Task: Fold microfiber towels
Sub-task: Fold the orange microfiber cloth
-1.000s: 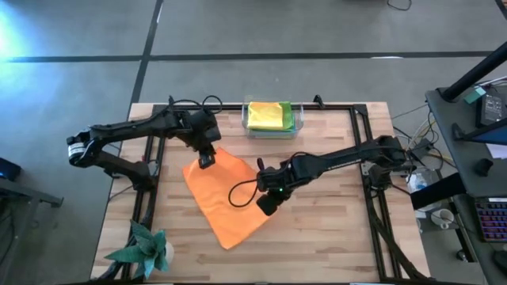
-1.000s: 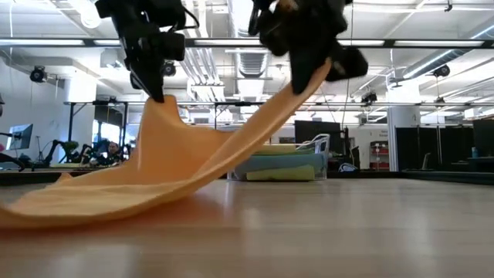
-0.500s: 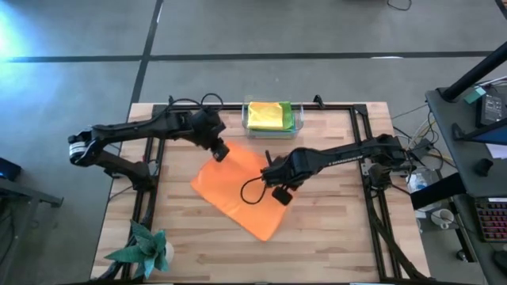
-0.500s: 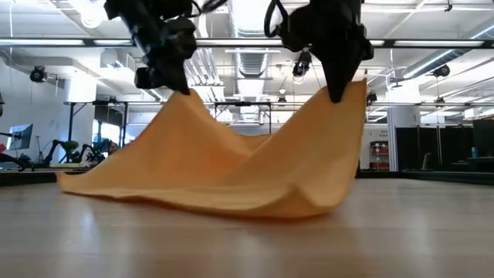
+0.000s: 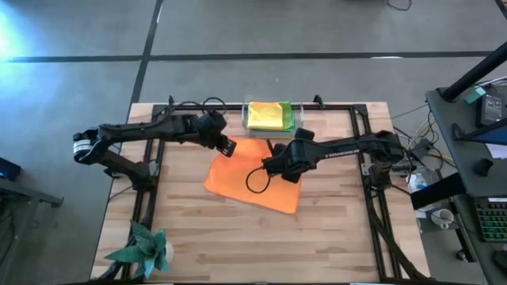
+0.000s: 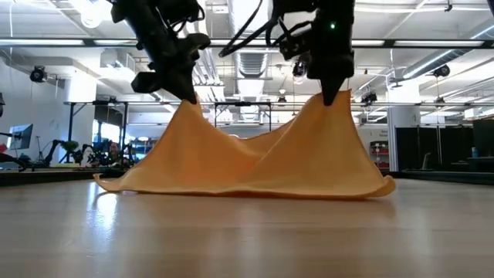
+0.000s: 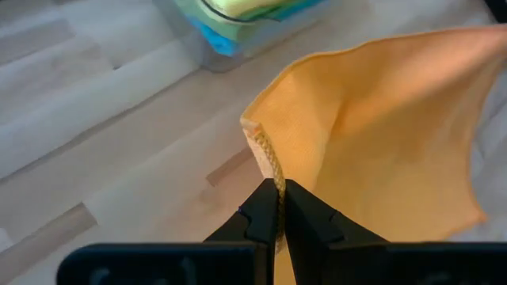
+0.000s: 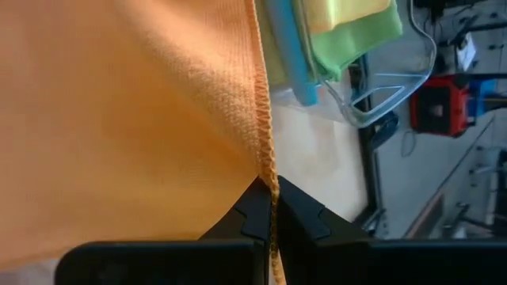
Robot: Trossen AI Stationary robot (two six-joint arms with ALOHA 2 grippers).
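Pinching two raised corners of the orange towel (image 5: 253, 174), the left gripper (image 5: 225, 147) and right gripper (image 5: 295, 157) have their fingers clamped; its lower edge rests mid-bench (image 5: 333, 237).

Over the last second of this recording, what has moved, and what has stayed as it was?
Both grippers, left and right, carried their corners of the orange towel toward the table's far edge and the bin, dragging the cloth along. Neither let go. The stacked towels and teal ornament stayed put.
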